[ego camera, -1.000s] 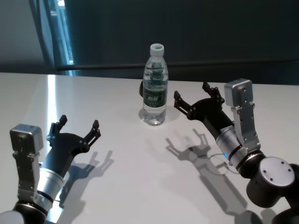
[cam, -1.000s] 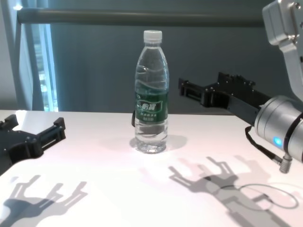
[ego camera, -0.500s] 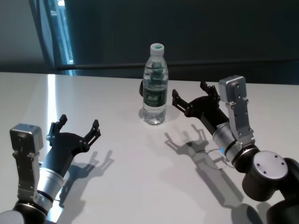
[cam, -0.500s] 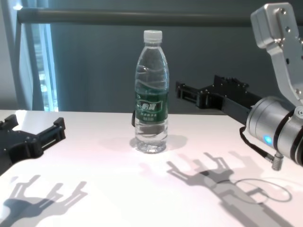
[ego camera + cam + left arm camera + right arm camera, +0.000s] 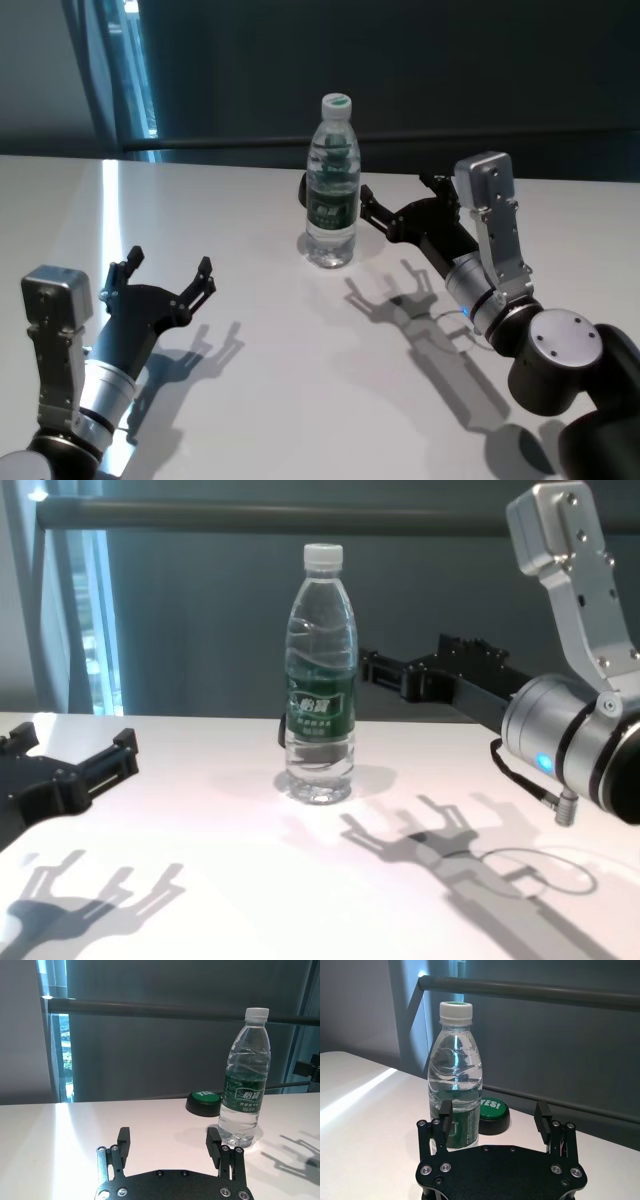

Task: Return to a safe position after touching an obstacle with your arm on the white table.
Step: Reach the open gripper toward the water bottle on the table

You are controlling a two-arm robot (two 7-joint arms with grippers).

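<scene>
- Right gripper (image 5: 398,207) hovering above the white table (image 5: 250,400), just beside the bottle (image 5: 331,182) on its right side, fingers spread wide and gripping nothing
- Nearer fingertip (image 5: 367,192) sitting very close to the bottle's green label band; whether it is touching or just short of it cannot be told from the head view
- Right wrist view showing one finger (image 5: 444,1110) lining up in front of the bottle (image 5: 455,1090) while the other finger stands off to the side, so the bottle is not lying between the jaws
- Chest view showing the right gripper (image 5: 410,675) reaching in level at label height, a sliver of dark background showing between its tip and the bottle (image 5: 321,680)
- Bottle standing upright on the table, white cap on, clear water visible above and below the label
- Round black-and-green button (image 5: 204,1103) resting on the table just behind the bottle (image 5: 245,1080), near the far edge
- Left gripper (image 5: 158,280) hanging low over the near left part of the table, well apart from the bottle, fingers released and wide, gripping nothing
- Left wrist view showing both of its fingers (image 5: 123,1141) parted over bare tabletop (image 5: 60,1140)
- Both arms casting sharp claw-shaped shadows onto the white surface
</scene>
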